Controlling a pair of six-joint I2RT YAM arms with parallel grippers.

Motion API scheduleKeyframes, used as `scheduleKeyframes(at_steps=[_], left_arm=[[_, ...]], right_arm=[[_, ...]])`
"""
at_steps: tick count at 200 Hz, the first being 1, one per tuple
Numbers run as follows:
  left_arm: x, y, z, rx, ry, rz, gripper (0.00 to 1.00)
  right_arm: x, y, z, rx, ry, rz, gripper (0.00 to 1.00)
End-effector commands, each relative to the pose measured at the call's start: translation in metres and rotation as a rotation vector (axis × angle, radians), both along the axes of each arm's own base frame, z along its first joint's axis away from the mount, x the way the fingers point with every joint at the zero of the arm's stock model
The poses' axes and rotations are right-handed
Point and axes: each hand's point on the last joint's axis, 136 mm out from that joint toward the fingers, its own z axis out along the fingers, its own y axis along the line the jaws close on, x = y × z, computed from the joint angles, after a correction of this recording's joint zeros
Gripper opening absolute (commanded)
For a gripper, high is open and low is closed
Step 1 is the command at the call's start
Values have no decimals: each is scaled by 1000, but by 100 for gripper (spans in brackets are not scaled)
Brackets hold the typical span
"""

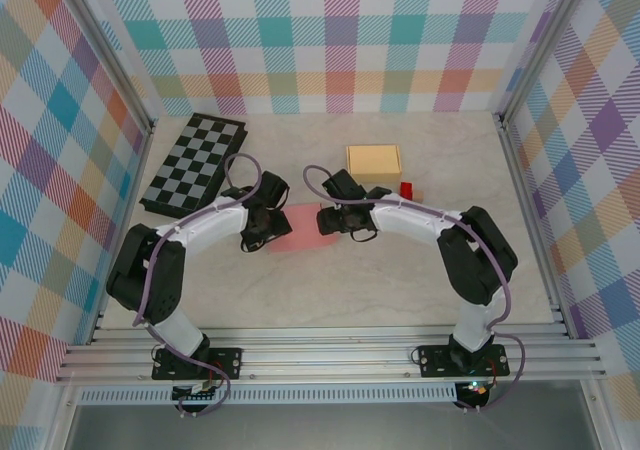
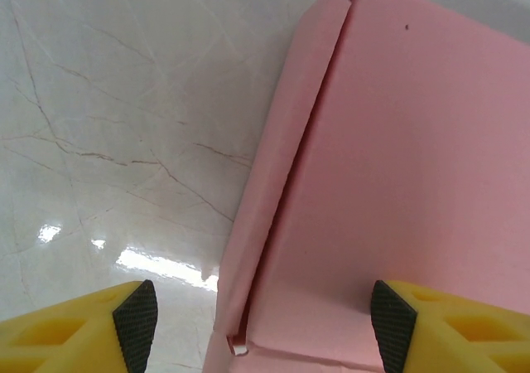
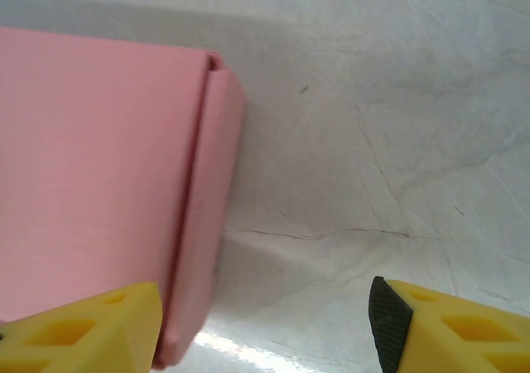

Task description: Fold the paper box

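The paper box (image 1: 303, 228) is a flat pink sheet lying on the marble table between my two grippers. My left gripper (image 1: 262, 220) hovers over its left end. In the left wrist view the box (image 2: 397, 182) has a narrow side flap (image 2: 277, 182) raised along its left edge, and my open left gripper (image 2: 263, 327) straddles that flap without touching it. My right gripper (image 1: 340, 218) is at the box's right end. In the right wrist view the box (image 3: 91, 174) has its right flap (image 3: 207, 215) folded up, and my open right gripper (image 3: 269, 327) spans that edge and bare table.
A folded chessboard (image 1: 192, 165) lies at the back left. A tan cardboard box (image 1: 373, 160) stands behind the right gripper with a small red object (image 1: 407, 189) beside it. Plaid walls close in the table on three sides.
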Motion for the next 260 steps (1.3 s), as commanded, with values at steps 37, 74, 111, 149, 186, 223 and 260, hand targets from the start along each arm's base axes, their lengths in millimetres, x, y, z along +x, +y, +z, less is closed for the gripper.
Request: scheduleKeyframes(at_steps=[37,74,111,149,186,223,260], left_arm=[[-3,-2,-16,7,4,-49,70],[3,0,-11,31,-14,-62,70],[8,-4,-5,19,-28,-61,70],[15,-13,4,-25,-45,-54,70],[27,-18,23,-79,-83,-39,70],[38,-26,39,-157,-124,-11,75],[37,-31,29,-197,-94,26,89]], right_arm=[[-2,-10,-26,-78,20,30,69],[-4,-3,3,8,-5,17,68],[-5,21,24,136,-3,58,68],[1,27,11,134,2,64,68],[-3,25,-4,122,25,61,66],[-7,21,-12,116,40,56,64],[-12,19,-19,115,58,53,63]])
